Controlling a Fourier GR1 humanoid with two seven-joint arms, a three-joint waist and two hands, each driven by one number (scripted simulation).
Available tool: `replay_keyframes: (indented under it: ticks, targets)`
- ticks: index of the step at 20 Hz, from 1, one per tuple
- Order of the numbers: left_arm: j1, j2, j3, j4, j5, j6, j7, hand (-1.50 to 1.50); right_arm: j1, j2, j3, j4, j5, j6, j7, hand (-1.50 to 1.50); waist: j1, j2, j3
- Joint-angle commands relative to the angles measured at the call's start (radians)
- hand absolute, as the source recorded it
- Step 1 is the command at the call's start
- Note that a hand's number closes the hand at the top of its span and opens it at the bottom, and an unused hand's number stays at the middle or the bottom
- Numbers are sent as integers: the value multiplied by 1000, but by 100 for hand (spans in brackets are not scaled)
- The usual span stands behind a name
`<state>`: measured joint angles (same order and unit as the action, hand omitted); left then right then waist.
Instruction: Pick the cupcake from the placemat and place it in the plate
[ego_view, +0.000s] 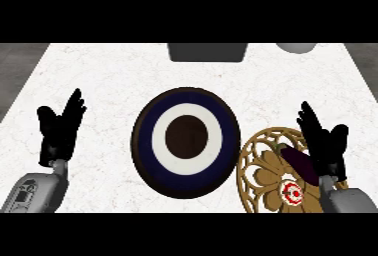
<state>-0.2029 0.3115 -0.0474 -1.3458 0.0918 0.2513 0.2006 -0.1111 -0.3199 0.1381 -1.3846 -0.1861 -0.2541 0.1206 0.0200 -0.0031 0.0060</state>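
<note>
1. the surface (103, 70) is a pale marbled top filling most of the head view, with a dark grey block (206, 52) and a pale rounded thing (297, 47) at its far edge.
2. the plate (186, 142) sits mid-surface: dark rim, white ring, brown centre. nothing lies in it, so the placing step is not yet done.
3. the placemat (260, 170) is a tan openwork round at the near right. its left edge runs just beside the plate's right rim; i cannot tell whether they touch or overlap.
4. the left hand (60, 131) shows at the view's left, fingers straight and spread, pointing away, holding nothing. it rests well apart from the placemat, with the plate between.
5. the right hand (322, 141) is over the right side of the placemat, fingers straight and fanned, nothing pinched.
6. a dark, elongated purple object (298, 162) lies on the placemat just left of the right hand's palm, its long axis running from far-left to near-right.
7. the cupcake (292, 192), small, white with a red mark on top, sits on the near part of the placemat, close beside the right wrist, nearer the robot than the fingertips. by my judgement the right hand is the one to take it, and it must draw back toward the robot and come down, then carry left to the plate.
</note>
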Motion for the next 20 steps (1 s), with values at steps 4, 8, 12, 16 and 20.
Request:
replay_keyframes:
  ticks: [4,8,12,16,20]
  targets:
    - [87,8,4,-27,6,-98,-195,0,-31,150,94,-224,75,-146,54,150,-19,-2,-8]
    - [79,-7,-35,-30,7,-119,-174,0,-54,-79,90,-100,460,-324,-25,150,-41,-11,-24]
    - [128,0,-14,-27,39,-178,-272,0,84,250,158,-183,477,-601,-220,-150,-28,0,-7]
    - [147,1,10,26,49,-211,-340,0,287,315,339,-229,572,-718,-354,-150,-33,1,-7]
    - [136,-13,0,22,19,-201,-337,0,404,273,355,-387,799,-769,-149,-150,-36,1,-8]
